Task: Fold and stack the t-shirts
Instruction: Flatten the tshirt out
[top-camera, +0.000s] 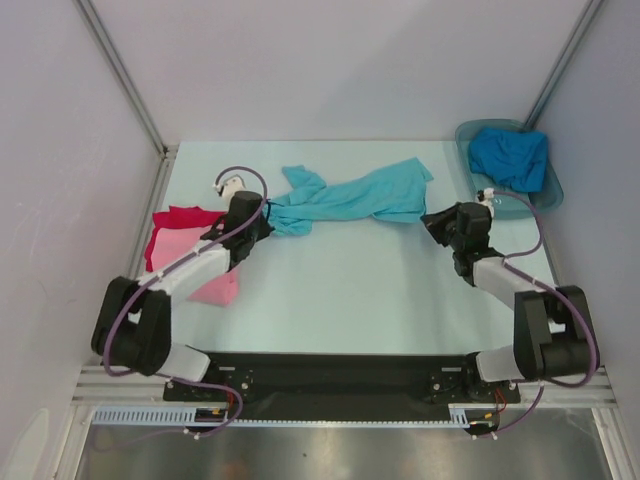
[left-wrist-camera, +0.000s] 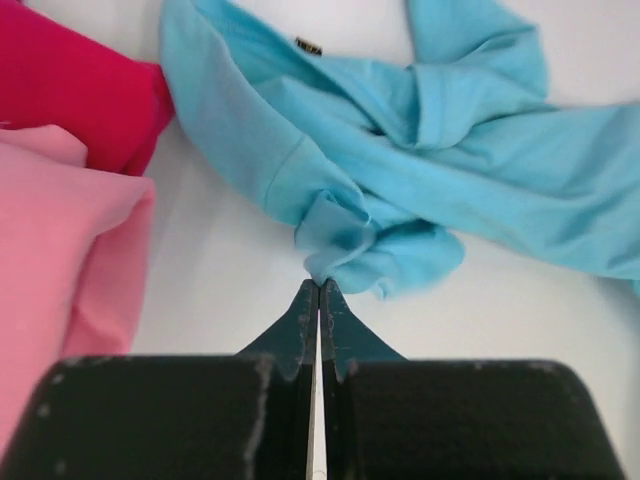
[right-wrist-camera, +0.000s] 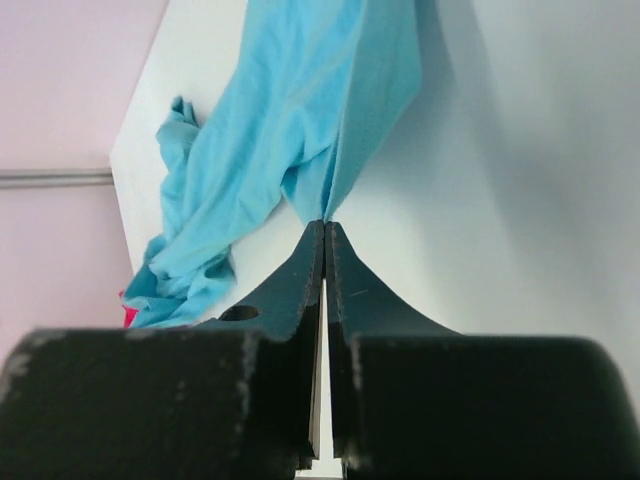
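Observation:
The turquoise t-shirt (top-camera: 350, 198) lies stretched and twisted across the far middle of the table. My left gripper (top-camera: 268, 213) is shut on its bunched left end (left-wrist-camera: 340, 250). My right gripper (top-camera: 428, 218) is shut on its right edge (right-wrist-camera: 330, 140). The red t-shirt (top-camera: 180, 218) lies folded at the left with the pink t-shirt (top-camera: 190, 262) folded partly over it; both show in the left wrist view, red (left-wrist-camera: 70, 80) and pink (left-wrist-camera: 60, 260). The deeper blue t-shirt (top-camera: 510, 158) is crumpled in the tub.
The grey translucent tub (top-camera: 548, 195) stands at the far right corner, just beyond my right arm. A small white cable connector sits on my left gripper. Cage posts and walls close in the left, right and back.

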